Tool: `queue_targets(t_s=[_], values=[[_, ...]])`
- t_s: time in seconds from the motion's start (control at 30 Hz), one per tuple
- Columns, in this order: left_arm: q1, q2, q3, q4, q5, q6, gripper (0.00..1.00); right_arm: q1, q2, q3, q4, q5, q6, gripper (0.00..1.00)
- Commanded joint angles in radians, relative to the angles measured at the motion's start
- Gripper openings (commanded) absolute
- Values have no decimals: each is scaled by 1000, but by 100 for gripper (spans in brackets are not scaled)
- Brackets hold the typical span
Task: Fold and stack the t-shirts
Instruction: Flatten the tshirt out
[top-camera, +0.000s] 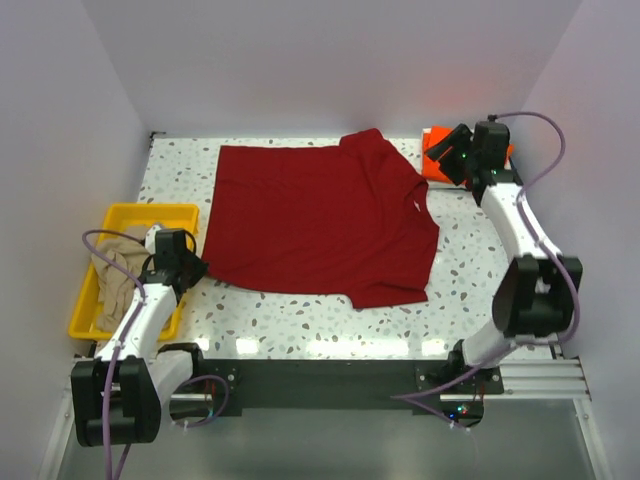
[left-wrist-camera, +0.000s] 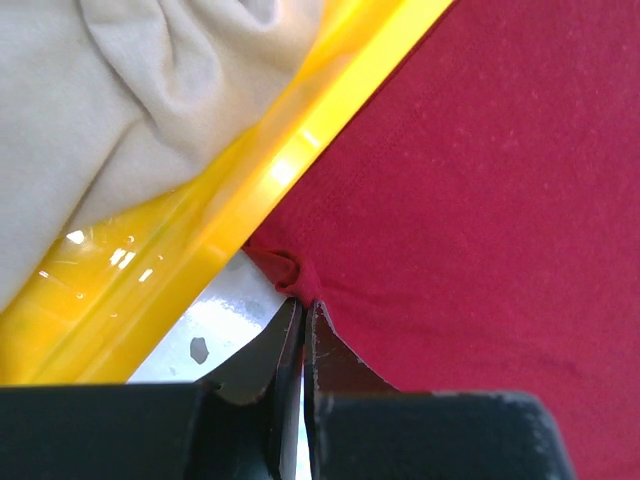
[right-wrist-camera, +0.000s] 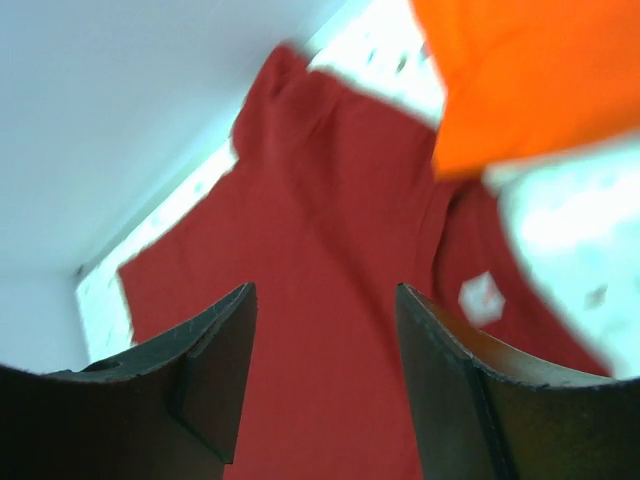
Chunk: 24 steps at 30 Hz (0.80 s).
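Note:
The dark red t-shirt (top-camera: 320, 220) lies spread flat on the speckled table, its small white neck label (top-camera: 418, 203) to the right. My left gripper (top-camera: 198, 268) is shut on the shirt's near-left corner. In the left wrist view the cloth (left-wrist-camera: 480, 180) bunches right at the closed tips of that gripper (left-wrist-camera: 303, 303). My right gripper (top-camera: 448, 157) hangs open near the shirt's far-right sleeve. Its wrist view shows red cloth (right-wrist-camera: 330, 230) below the gripper (right-wrist-camera: 325, 290). The orange t-shirt (top-camera: 432, 160) lies folded at the back right, also in the right wrist view (right-wrist-camera: 540, 70). The beige t-shirt (top-camera: 115, 275) is crumpled in the tray.
The yellow plastic tray (top-camera: 150, 212) stands at the table's left edge, its rim (left-wrist-camera: 200, 250) right beside my left gripper. White walls close off the back and both sides. A dark rail runs along the near edge between the arm bases.

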Motion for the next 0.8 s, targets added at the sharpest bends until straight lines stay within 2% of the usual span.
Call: queue_targets(t_s=[0.0,0.07,0.17,0.33,0.4,0.53,0.77], values=[[2,-17,-16,42,-50,-22,7,74,-225,-208,-57,28,-5,61],[2,-17,-25,37,-63,-25,7,116,-375,-321,-54,31,5,62],[2,-34,-37,44,-62,-28,8,136,-497,-534,-125,33,11,62],[2,-54,-54,48,-71,-41,8,136,-745,-704,-290,69,-12,62],[2,-57,-53,47,-79,-44,8,136,-817,-751,-375,85,-18,58],[2,-73,-57,47,-76,-48,8,136,-894,-814,-499,88,-26,51],[2,-96,-64,31,-76,-50,7,136,-942,-902,-513,103,-17,43]])
